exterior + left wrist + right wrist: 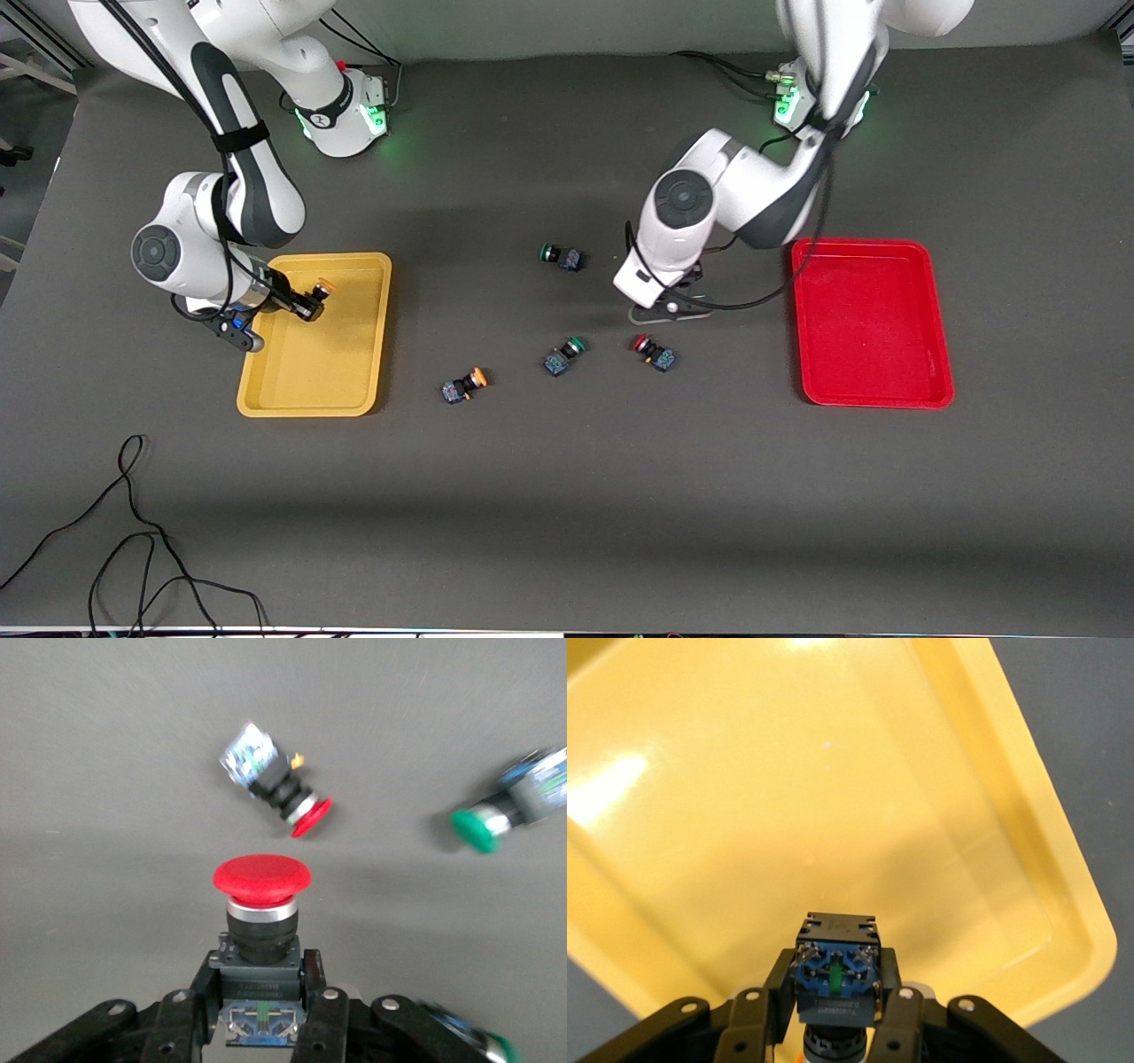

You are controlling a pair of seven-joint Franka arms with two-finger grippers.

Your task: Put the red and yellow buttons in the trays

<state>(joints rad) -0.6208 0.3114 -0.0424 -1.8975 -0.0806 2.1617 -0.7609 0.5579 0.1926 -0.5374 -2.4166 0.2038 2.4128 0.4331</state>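
Front view: high camera facing both arm bases across the desk [567, 496], covering its whole top. Left wrist view: close, looking down past the left end effector [263, 1014] at bare desk mid-table, sharing the red button [270, 784] [654, 351] with the front view. Right wrist view: close, looking down past the right end effector [837, 1014] into the yellow tray [1063, 895] [372, 266], also shared.

Yellow tray [354, 390], red tray [921, 372], two buttons held, yellow-capped button [465, 385] and red-capped button [654, 352] between trays
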